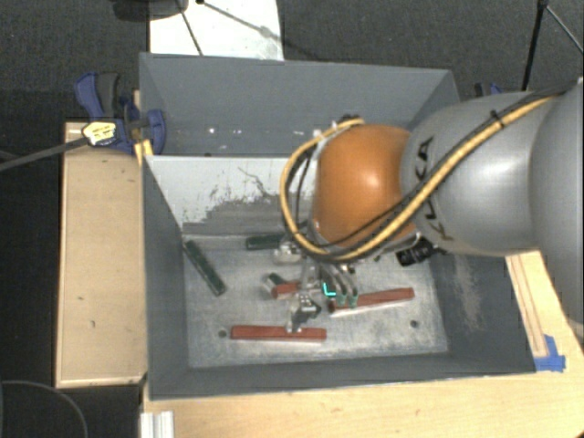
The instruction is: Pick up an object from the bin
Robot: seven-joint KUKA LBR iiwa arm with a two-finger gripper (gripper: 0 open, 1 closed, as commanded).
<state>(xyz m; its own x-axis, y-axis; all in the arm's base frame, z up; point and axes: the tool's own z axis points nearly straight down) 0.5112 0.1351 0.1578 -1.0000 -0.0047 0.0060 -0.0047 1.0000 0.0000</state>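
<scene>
In the bin (164,281), one stick (274,333) lies frontmost (a bar (203,267) lies leftmost).

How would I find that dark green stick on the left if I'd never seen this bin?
Look into the grey metal bin and go to the left part of its floor. There a dark green bar lies slanted by itself. The reddish-brown bars nearby differ in colour, and the other dark green piece lies level, farther right.
</scene>
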